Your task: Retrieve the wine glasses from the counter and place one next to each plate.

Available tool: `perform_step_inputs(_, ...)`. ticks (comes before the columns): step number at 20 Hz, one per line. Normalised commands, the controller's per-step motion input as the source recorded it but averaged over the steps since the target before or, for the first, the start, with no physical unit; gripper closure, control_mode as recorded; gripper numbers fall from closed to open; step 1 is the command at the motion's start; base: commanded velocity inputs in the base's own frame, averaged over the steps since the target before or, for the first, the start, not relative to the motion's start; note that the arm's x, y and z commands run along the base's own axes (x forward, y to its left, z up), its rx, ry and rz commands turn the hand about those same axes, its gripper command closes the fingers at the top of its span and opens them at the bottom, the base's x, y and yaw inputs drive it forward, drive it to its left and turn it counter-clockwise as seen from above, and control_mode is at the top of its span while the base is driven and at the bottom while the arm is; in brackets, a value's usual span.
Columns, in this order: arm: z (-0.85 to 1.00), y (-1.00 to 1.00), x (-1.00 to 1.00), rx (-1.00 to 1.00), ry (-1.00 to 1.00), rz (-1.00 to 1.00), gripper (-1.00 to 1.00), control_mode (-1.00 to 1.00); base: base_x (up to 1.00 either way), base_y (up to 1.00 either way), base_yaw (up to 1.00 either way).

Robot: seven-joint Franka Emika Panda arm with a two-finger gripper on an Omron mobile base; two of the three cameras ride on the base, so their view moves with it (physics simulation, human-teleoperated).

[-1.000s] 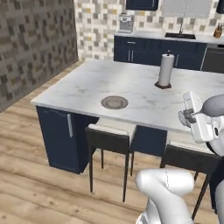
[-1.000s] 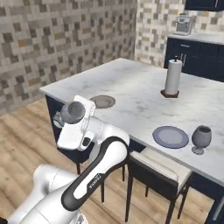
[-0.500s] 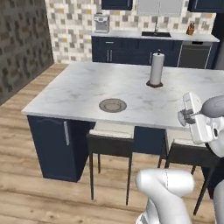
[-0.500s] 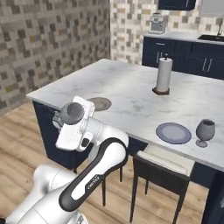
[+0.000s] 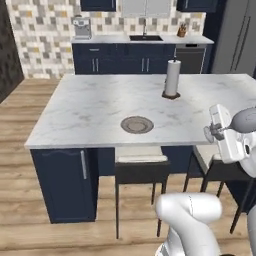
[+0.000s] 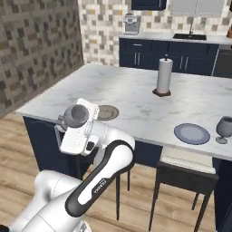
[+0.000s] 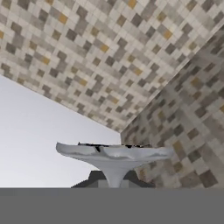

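My gripper (image 6: 72,121) is shut on the stem of a smoky-grey wine glass (image 6: 76,115), held up in front of the island. The hand view shows that glass's foot (image 7: 113,153) just above my gripper (image 7: 114,179). From the left, the held wine glass (image 5: 210,132) shows by the gripper (image 5: 215,131) at the island's near right edge. A second wine glass (image 6: 225,128) stands upright beside the bluish plate (image 6: 192,133). The brownish plate (image 5: 136,124) lies alone on the island, near the front edge; the brownish plate (image 6: 106,112) sits just past my hand. The counter is in view.
A paper towel roll (image 5: 172,79) stands upright mid-island (image 5: 90,105). Two stools (image 5: 142,167) (image 6: 188,167) are tucked under its near edge. A long back worktop carries a coffee machine (image 5: 82,27) and a sink. A tall dark fridge (image 5: 235,35) is at the far right.
The whole scene has slid in both base views as the base drove and turned along the island. The arm and the held glass keep their pose.
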Motion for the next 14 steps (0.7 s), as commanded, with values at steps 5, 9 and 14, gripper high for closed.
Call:
perform_step_inputs(5,0.00,0.00,0.00,0.00,0.00,0.00,1.00,1.00,0.30,0.21,-0.31)
perform_step_inputs(9,0.00,0.00,0.00,0.00,0.00,0.00,1.00,1.00,0.79,0.47,-0.25)
perform_step_inputs(14,0.00,0.00,0.00,0.00,0.00,0.00,1.00,1.00,0.93,0.64,-0.21)
